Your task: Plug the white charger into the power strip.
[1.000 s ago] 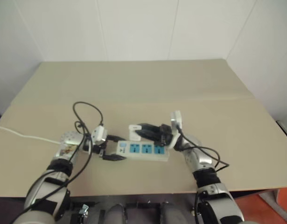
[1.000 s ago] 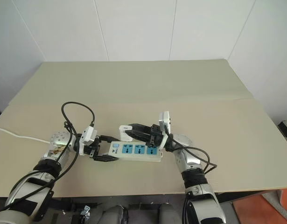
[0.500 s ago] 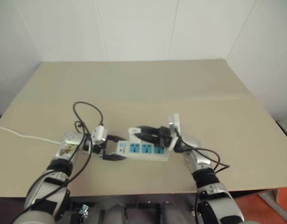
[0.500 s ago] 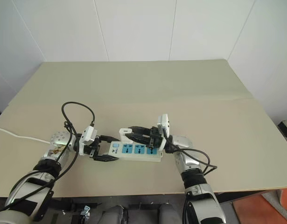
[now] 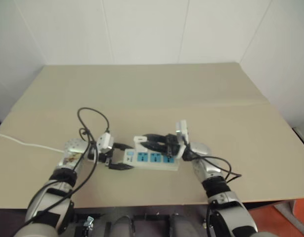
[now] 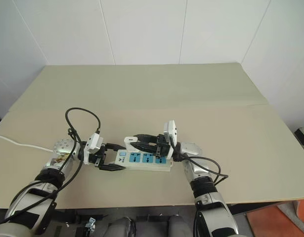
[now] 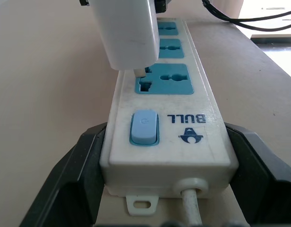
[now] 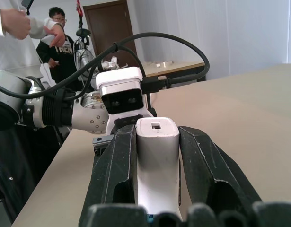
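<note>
Broad, matt beige bench (image 5: 201,89) against plain white wall panels, with a thin white cord (image 5: 23,143) trailing off its left edge and looped black cables (image 5: 90,121) over the left wrist. Near the front edge, a long white plastic power strip (image 6: 142,160) with three blue socket faces, a pale blue switch (image 7: 144,127) and "BULL" lettering, clamped at its switch end between the wide-spread fingers of the left tool (image 6: 108,157). Just above the socket nearest the switch, a small, smooth white cube-shaped plastic charger (image 7: 124,33), prong at the slot, pinched in the closed right tool (image 5: 154,141). Beyond the bench, people by a dark door
</note>
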### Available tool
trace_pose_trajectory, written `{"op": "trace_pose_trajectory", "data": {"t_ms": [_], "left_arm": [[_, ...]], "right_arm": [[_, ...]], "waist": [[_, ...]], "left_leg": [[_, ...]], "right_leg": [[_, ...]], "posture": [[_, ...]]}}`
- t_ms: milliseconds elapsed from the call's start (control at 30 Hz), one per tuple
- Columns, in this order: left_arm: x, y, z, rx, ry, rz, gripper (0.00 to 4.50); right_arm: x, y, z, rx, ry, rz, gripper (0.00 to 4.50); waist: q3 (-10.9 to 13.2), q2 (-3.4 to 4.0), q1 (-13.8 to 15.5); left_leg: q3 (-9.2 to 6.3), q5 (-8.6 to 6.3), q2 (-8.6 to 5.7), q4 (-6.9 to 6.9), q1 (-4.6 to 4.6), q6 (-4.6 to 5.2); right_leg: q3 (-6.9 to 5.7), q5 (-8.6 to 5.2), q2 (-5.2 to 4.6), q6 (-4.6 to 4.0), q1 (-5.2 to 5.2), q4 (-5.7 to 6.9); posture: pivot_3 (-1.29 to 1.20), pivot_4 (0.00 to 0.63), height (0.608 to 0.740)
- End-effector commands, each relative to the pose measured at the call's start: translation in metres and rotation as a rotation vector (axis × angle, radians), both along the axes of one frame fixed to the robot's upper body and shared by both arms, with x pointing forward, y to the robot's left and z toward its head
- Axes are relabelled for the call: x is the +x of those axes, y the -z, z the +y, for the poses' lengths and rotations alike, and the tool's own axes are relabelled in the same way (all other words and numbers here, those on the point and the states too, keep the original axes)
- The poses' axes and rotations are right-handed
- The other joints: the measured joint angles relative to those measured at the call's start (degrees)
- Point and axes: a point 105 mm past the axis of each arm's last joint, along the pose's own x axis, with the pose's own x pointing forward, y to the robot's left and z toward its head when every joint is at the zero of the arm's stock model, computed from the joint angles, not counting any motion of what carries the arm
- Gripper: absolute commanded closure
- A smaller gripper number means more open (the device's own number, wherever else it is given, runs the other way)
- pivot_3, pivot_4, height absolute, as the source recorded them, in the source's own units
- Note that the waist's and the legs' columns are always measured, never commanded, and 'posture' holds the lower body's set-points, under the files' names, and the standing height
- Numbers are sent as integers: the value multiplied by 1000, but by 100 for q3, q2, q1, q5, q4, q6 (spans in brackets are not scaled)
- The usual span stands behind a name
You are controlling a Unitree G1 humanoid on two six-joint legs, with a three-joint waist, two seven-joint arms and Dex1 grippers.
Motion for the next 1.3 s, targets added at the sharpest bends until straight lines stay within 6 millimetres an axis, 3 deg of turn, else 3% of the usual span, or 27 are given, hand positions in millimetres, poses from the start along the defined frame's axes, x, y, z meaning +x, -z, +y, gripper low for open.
{"op": "trace_pose_trajectory", "data": {"t_ms": [33, 967, 1300], "left_arm": [[-4, 3, -2, 15, 22, 6, 1234], [-2, 1, -3, 11, 24, -1, 1234], [-2, 1, -3, 9, 23, -1, 1234]], "right_arm": [[-1, -9, 1, 7, -14, -48, 3374], [5, 4, -10, -58, 25, -48, 3374], [-1, 7, -5, -84, 3, -99, 3374]], "waist": [[0, 0, -1], [0, -1, -1], [0, -1, -1]], "left_leg": [[0, 0, 0, 0, 0, 0], [-1, 0, 0, -1, 9, 0], [-1, 0, 0, -1, 9, 0]], "right_leg": [[0, 0, 0, 0, 0, 0], [-1, 0, 0, 1, 12, -4], [-1, -1, 0, 1, 13, -5]], "posture": [[0, 150, 740], [0, 150, 740], [0, 150, 740]]}}
